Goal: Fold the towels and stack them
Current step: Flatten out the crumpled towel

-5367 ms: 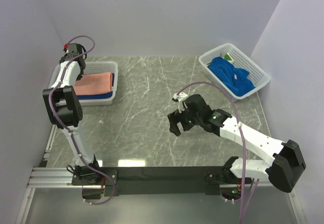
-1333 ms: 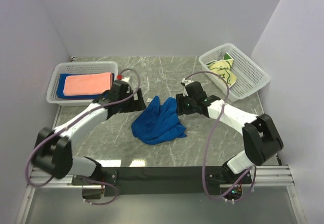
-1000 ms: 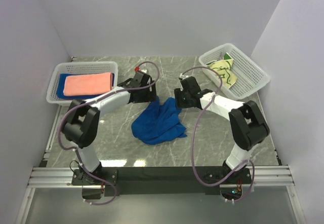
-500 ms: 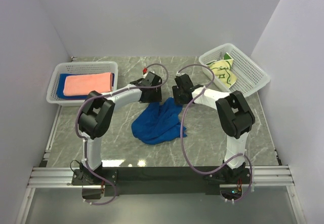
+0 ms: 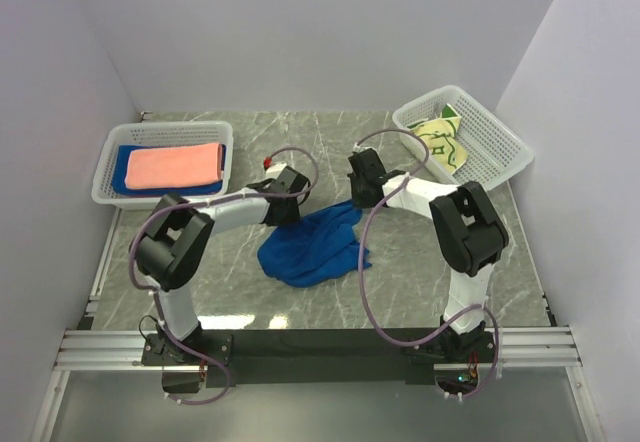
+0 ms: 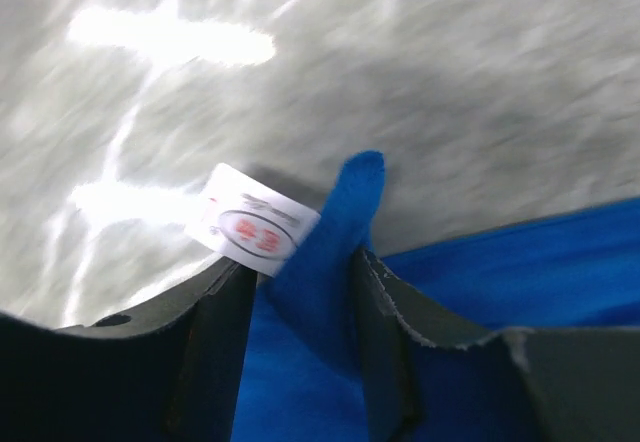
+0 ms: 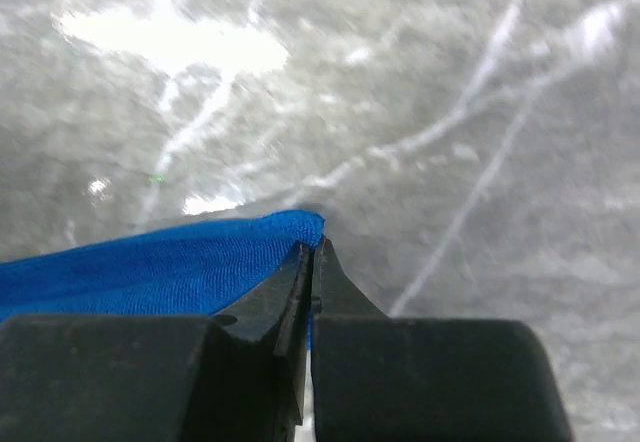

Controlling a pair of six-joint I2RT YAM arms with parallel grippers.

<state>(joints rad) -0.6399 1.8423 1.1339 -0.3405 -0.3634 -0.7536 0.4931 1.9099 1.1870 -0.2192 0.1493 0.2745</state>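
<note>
A royal blue towel [image 5: 310, 247] lies crumpled mid-table. My left gripper [image 5: 284, 208] is low at its far left corner, open. In the left wrist view that gripper [image 6: 300, 264] has the blue corner [image 6: 335, 232] and a white label [image 6: 252, 224] standing between its fingers. At the towel's far right corner sits my right gripper [image 5: 362, 198]. Seen from the right wrist, this gripper [image 7: 312, 249] is shut, pinching the towel's blue edge [image 7: 150, 267]. A salmon-pink towel [image 5: 175, 165] rests folded on another blue towel [image 5: 121, 169]. The pale yellow towel [image 5: 440, 142] lies in the far right basket.
A white lattice basket [image 5: 170, 126] at the far left holds the folded stack. A second white basket [image 5: 500, 144] stands at the far right corner. Grey walls close in the table on three sides. Purple cables loop over both arms.
Both grippers have dropped onto the blue towel's far corners. The right jaws have shut on the cloth and the left jaws have widened around the labelled corner. The towel's far edge is spread wider.
</note>
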